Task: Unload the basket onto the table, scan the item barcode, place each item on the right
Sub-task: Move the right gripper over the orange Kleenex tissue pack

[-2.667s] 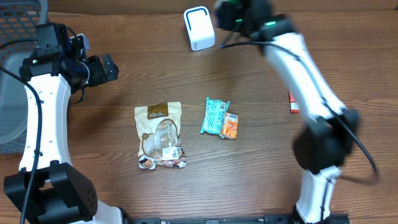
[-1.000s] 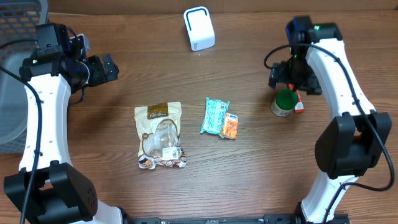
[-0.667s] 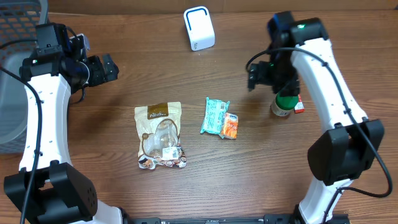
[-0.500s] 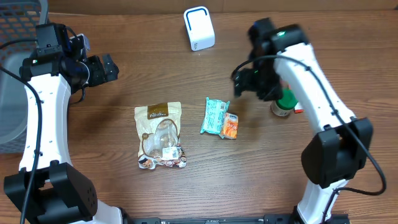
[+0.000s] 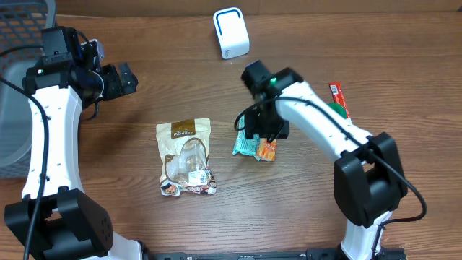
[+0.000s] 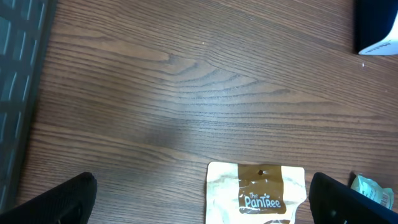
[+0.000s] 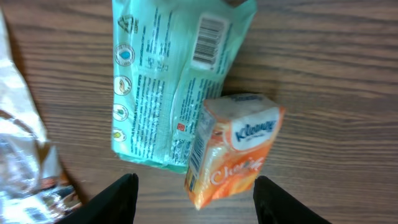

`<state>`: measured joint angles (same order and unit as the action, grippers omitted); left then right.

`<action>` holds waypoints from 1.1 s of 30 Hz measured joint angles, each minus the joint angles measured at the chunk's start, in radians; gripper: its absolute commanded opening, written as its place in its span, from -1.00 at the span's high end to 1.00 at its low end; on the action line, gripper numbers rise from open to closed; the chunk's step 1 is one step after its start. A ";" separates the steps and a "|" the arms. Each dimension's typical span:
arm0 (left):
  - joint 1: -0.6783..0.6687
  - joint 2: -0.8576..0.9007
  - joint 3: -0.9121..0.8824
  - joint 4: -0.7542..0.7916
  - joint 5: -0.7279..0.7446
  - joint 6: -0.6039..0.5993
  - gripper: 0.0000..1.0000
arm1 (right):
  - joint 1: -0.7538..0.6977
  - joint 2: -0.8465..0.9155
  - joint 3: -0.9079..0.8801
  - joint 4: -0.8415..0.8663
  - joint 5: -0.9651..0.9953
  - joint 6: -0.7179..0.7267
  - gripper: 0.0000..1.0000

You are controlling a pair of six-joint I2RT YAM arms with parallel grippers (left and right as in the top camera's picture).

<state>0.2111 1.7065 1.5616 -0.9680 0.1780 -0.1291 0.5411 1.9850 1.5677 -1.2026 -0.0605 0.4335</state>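
The orange tissue pack is shown just ahead of the right gripper; its long axis is aligned forward. The jaws are held part-open, empty.

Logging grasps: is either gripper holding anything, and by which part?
Nothing is held. The right gripper hangs open above the orange tissue pack; the left gripper is open, empty.

Overhead, the right arm hides most of the green-lidded container and part of the teal packet. In the left wrist view the Pantree bag is cut by the bottom edge.
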 measured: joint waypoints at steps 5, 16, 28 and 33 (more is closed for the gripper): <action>0.000 0.000 0.000 0.000 0.000 0.000 -1.00 | 0.052 0.000 -0.033 0.016 0.097 0.025 -0.09; 0.000 0.000 0.000 0.000 0.000 0.000 -0.99 | 0.066 0.000 -0.049 0.022 0.179 0.086 0.14; 0.000 0.000 0.000 0.000 0.000 0.000 -0.99 | 0.068 0.000 -0.130 0.077 0.188 0.130 0.43; 0.000 0.000 0.000 0.000 0.000 0.000 -1.00 | 0.067 0.000 -0.130 0.066 0.192 0.136 0.47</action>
<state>0.2111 1.7065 1.5616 -0.9684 0.1783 -0.1291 0.6083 1.9850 1.4376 -1.1362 0.1318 0.5697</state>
